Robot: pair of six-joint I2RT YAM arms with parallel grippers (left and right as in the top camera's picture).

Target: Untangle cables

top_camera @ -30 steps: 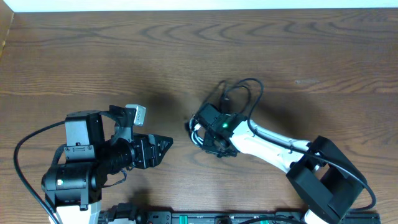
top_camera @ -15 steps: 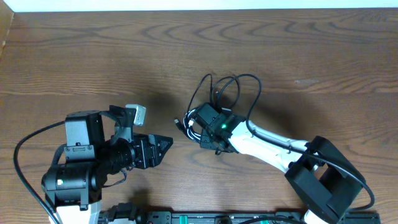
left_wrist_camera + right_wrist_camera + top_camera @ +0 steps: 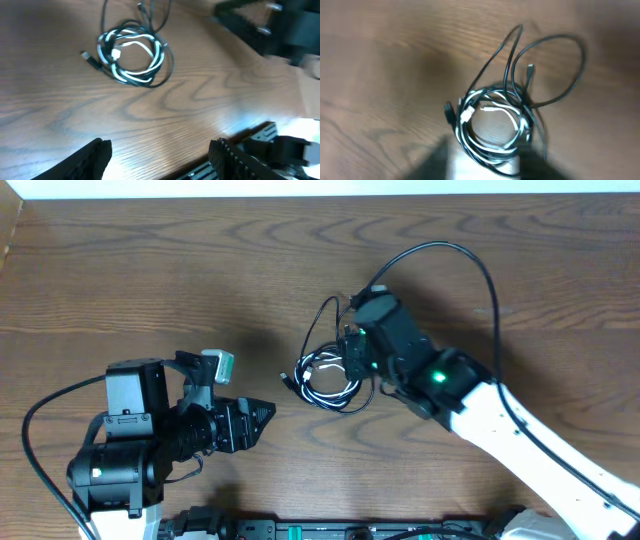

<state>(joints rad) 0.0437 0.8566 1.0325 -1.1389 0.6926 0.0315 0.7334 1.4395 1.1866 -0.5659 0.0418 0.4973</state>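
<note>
The overhead view looked straight down on the tabletop, with the cables near mid-frame. The left wrist view faced the cables obliquely from higher and farther off; the right wrist view hung close above them. All three shared them.

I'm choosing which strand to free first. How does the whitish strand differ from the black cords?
The whitish strand is pale, the black cords dark. The whitish strand stays wound within the coil; the black cords throw loose loops beyond it. A black cord's plug end sticks out at the coil's side; the whitish strand's end seems to lie inside the ring. Both are wound into one coil on the table.
</note>
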